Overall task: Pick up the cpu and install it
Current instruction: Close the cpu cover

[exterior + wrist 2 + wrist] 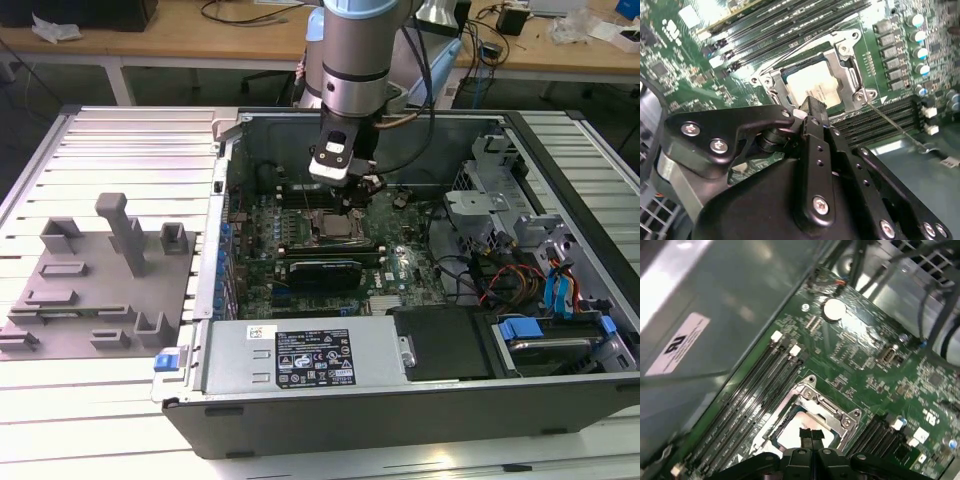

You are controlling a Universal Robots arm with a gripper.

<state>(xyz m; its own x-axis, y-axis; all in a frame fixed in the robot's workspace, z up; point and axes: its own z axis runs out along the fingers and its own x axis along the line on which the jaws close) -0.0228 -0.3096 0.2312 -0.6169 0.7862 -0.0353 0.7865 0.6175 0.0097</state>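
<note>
The cpu point(816, 86) point(792, 429), a flat square chip with a silvery-white top, lies inside the metal socket frame point(847, 67) point(827, 407) on the green motherboard point(405, 262). My gripper point(812, 106) point(811, 434) point(347, 200) hangs just above the chip, near one of its edges. Its two black fingertips are pressed together with nothing visible between them. In the second wrist view the gripper body hides part of the socket. A thin wire lever point(892, 126) runs out from one corner of the frame.
The open computer case point(400, 405) lies on a slatted metal table point(120, 150). Memory slots point(757, 390) flank the socket and a black card point(322, 272) lies just in front. Grey fixture blocks point(100, 280) stand at the exterior view's left; drive cage and cables point(520, 260) at its right.
</note>
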